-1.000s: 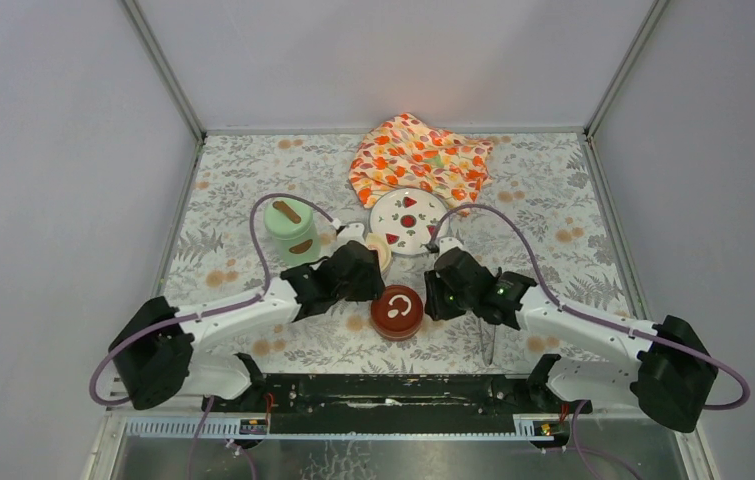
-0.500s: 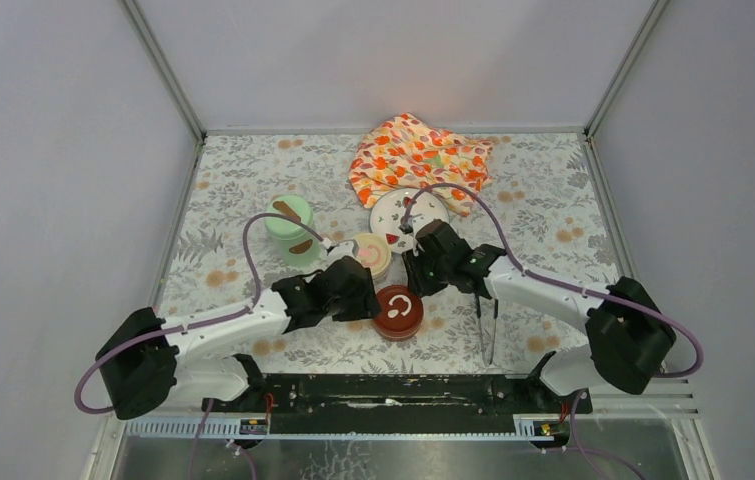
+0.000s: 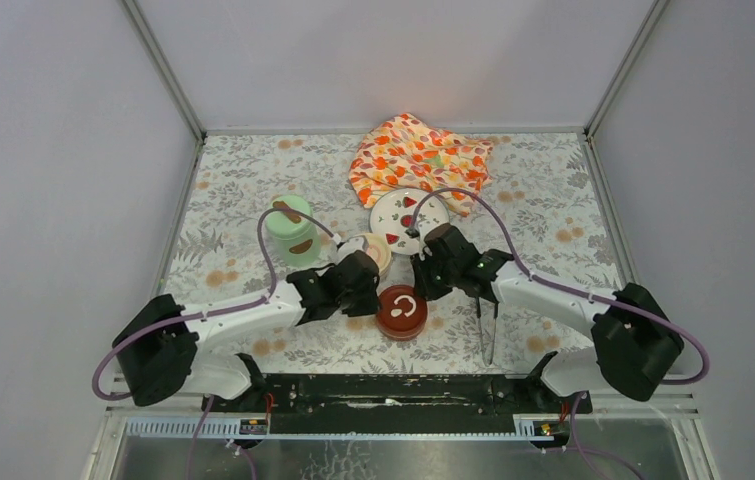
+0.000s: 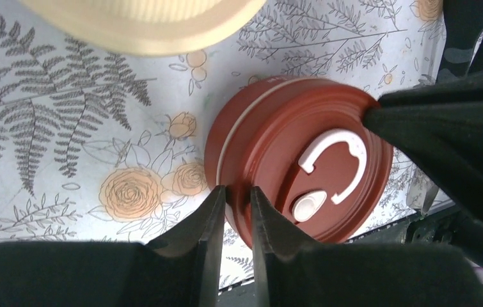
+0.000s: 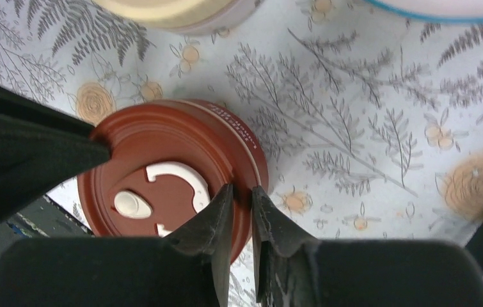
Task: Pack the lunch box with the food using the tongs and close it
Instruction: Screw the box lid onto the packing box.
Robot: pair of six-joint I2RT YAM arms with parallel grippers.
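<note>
The dark red lid [image 3: 400,312] sits on its low pot near the middle of the surface [image 3: 553,210], close to the near edge, its white C-shaped mark and small white oval facing up. Both tools meet it from opposite sides. The left tool [image 4: 235,192] is narrowed down on the lid's left rim, 1 finger over the top and 1 outside the wall. The right tool [image 5: 238,190] is narrowed the same way on the right rim. The lid lies flat between the 2.

Just beyond it stands the cream-lidded pot [image 3: 375,250], partly hidden by the left arm. The mint-green cylinder [image 3: 291,235] stands farther left. The tongs [image 3: 487,325] lie on the surface right of the red lid, under the right arm, held by neither tool. The white plate [image 3: 408,215] with red fruit prints lies beyond the right tool, and the orange flower-patterned cloth [image 3: 418,160] is bunched at the far side.

The surface carries a white cover printed with grey ferns and orange roses. Plain pale grey walls enclose it on 3 sides.
</note>
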